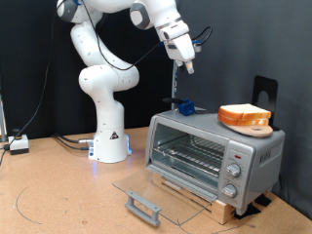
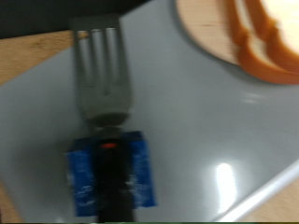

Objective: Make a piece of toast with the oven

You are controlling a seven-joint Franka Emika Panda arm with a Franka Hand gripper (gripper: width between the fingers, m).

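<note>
The silver-grey oven (image 1: 210, 146) stands on the table at the exterior view's right. Its glass door (image 1: 146, 190) lies folded down open and the wire rack inside is bare. Two bread slices (image 1: 244, 114) rest on a round wooden board (image 1: 248, 126) on the oven's roof; I cannot tell which is the piece of toast. My gripper (image 1: 187, 68) is above the roof's left part. A thin rod stands behind the oven, and a blue block (image 1: 185, 108) lies on the roof. In the wrist view the block (image 2: 107, 173) carries a slotted spatula (image 2: 101, 75) lying on the roof (image 2: 187, 131), beside the slices (image 2: 257, 42).
The door's grey bar handle (image 1: 141, 207) juts toward the exterior view's bottom. The oven sits on a wooden riser (image 1: 200, 202). A black stand (image 1: 265, 90) rises behind the oven. The arm's white base (image 1: 109, 136) is at the left, with cables (image 1: 19, 144) beyond it.
</note>
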